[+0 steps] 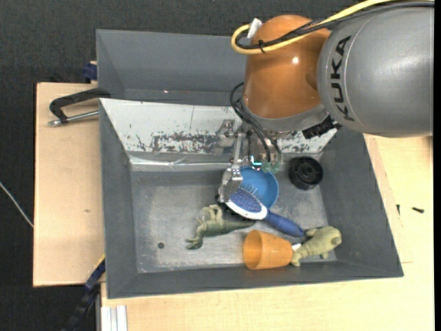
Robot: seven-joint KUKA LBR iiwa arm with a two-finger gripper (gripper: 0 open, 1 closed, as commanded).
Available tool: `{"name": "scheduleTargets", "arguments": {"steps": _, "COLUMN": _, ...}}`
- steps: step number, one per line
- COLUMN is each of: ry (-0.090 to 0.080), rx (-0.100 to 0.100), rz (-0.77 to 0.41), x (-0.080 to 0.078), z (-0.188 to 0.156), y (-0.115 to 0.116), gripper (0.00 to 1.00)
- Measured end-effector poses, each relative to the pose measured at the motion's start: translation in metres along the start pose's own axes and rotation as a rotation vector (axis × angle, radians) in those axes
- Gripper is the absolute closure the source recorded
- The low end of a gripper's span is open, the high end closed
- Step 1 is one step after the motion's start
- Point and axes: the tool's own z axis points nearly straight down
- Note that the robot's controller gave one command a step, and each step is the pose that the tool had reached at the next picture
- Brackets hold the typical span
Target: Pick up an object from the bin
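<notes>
Blue plastic hairbrush (246, 203), oval head with white bristles, slim handle running right, mid-bin (165, 212), lying against a round blue dish (269, 185). Directly under claw (249, 173); contact unclear, claw opening unreadable too. Nearby: knobbly green dinosaur (209, 224) to the left, smooth orange cone cup (265, 250) in front, black round cap (304, 172) to the right.

Bright light, glare on orange cover (279, 74)

Left bin floor (160, 209) open; brush (247, 202), cup (265, 249) crowd right.
</notes>
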Motion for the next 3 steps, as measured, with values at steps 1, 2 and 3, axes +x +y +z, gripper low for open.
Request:
{"name": "scheduleTargets", "arguments": {"steps": 1, "ry": -0.018, "rx": -0.003, "rz": 0.028, "x": 0.03, "z": 0.14, "y": -0.097, "gripper": 0.0}}
{"name": "scheduleTargets", "arguments": {"steps": 2, "ry": -0.022, "rx": 0.0, "rz": -0.141, "x": 0.009, "z": 0.027, "y": -0.074, "gripper": 0.0}}
{"name": "scheduleTargets", "arguments": {"steps": 3, "ry": -0.03, "rx": 0.001, "rz": -0.281, "x": 0.048, "z": 0.117, "y": -0.096, "gripper": 0.0}}
